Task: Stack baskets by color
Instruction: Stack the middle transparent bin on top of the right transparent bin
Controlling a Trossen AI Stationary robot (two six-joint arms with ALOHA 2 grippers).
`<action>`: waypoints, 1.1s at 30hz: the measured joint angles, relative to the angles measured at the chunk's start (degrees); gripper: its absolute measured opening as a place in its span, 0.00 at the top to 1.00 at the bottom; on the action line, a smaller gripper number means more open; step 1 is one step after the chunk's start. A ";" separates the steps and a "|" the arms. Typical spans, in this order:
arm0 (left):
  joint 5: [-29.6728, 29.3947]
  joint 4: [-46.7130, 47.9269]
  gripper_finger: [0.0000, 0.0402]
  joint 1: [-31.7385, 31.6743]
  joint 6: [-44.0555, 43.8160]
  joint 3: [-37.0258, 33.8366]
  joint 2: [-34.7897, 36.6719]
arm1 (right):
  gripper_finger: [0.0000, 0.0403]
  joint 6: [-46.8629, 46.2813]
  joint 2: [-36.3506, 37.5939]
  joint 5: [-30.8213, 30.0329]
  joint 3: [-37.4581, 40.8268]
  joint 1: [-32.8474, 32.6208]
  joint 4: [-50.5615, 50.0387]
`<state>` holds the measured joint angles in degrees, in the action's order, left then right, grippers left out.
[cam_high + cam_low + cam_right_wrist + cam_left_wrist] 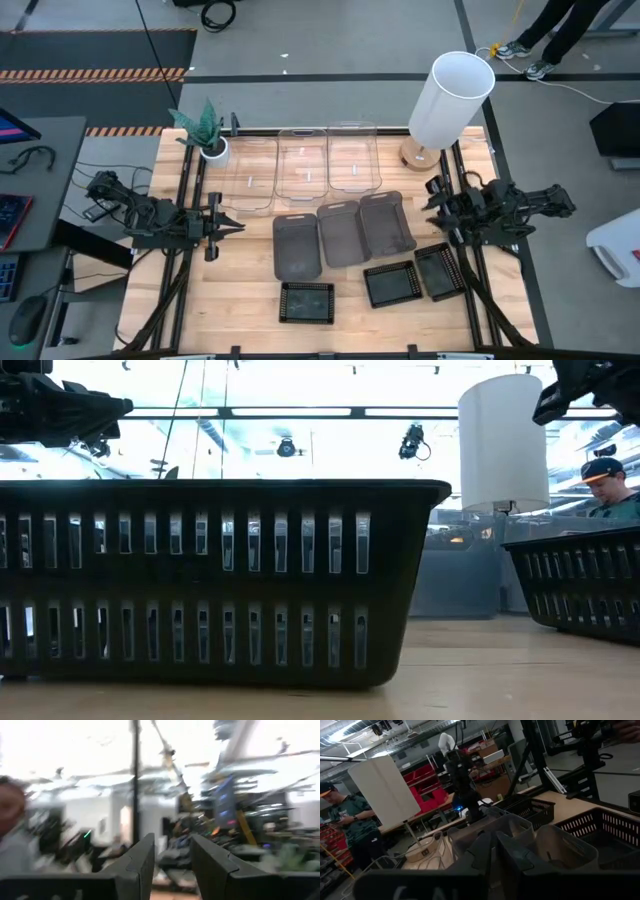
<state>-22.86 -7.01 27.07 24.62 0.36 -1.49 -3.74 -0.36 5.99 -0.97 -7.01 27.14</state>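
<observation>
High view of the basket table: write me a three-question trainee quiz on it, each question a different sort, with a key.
1. How many black mesh baskets lie on the table?
2. True or false: the white lamp stands at the same far corner as the potted plant.
3. Which row lies nearest the lamp? A) clear baskets B) smoky grey baskets C) black mesh baskets

Key:
1. Three: one alone, two side by side.
2. False; the lamp is on the right arm's side, the plant on the left arm's.
3. A; the clear baskets lie along the far edge, the smoky grey baskets in the middle.
</observation>
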 joint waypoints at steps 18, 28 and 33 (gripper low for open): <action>-0.02 0.00 0.92 0.01 0.00 0.01 0.00 | 0.68 -9.78 -3.72 -30.61 -1.37 4.69 -5.89; -0.02 0.00 0.93 0.01 0.01 0.02 0.01 | 0.68 -8.30 -8.59 -20.95 -4.70 5.86 -3.51; -0.02 0.00 0.92 0.00 0.02 0.00 0.01 | 0.68 -12.72 -15.67 -21.41 -4.70 6.75 -5.55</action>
<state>-22.87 -7.01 27.07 24.64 0.37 -1.48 -16.46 -16.03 -15.42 -5.67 -0.25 21.58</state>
